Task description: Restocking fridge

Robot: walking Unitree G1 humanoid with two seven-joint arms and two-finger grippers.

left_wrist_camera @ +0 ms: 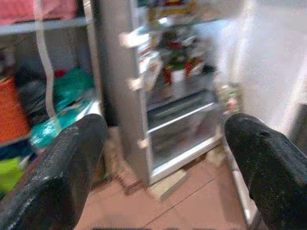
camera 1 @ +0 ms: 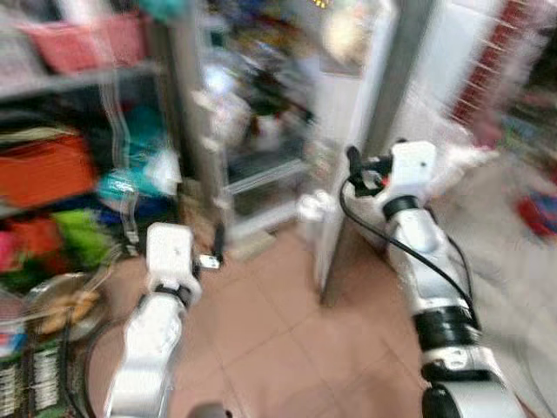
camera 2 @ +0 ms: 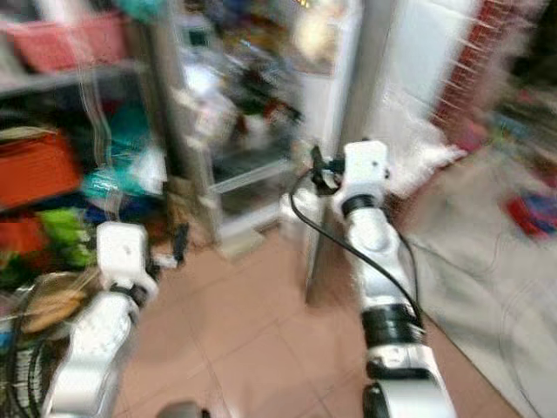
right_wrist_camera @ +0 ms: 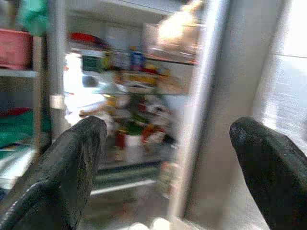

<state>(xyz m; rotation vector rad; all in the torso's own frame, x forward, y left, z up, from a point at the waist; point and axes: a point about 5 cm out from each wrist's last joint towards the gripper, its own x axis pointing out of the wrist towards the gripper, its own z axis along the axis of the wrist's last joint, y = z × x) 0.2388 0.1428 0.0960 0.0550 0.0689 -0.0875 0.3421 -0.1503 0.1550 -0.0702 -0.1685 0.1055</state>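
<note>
Fridge stands open ahead of both empty pincers, left pincer and right pincer, fingers spread apart.

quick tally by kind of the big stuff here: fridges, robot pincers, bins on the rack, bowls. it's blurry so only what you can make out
fridge: 1, door open
pincers: 2, the left pincer and the right pincer, both open and empty
bins on the rack: 2, the pink basket and the orange bin
metal bowl: 1
total: 6
</note>
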